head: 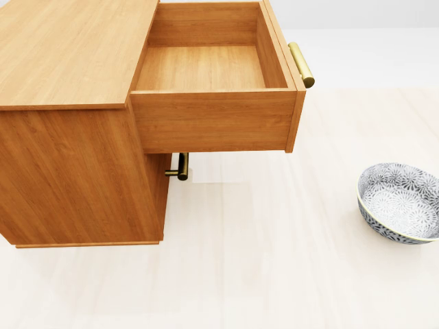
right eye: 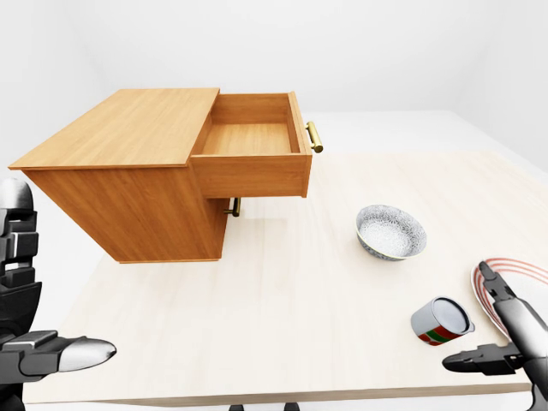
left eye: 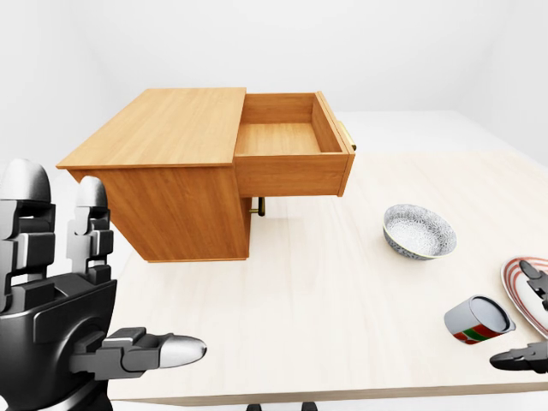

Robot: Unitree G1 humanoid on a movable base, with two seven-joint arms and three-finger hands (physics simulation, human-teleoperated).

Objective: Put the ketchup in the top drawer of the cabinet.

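Two hands, both spread, holding nothing. Ketchup lies tipped on the table, well right of the cabinet and its open top drawer. Right hand just beside it; left hand far off.

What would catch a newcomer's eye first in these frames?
The wooden cabinet at upper left of the left-eye view, its top drawer pulled open and empty. Then the robot's open left hand raised large at lower left, and a patterned bowl on the table right of centre.
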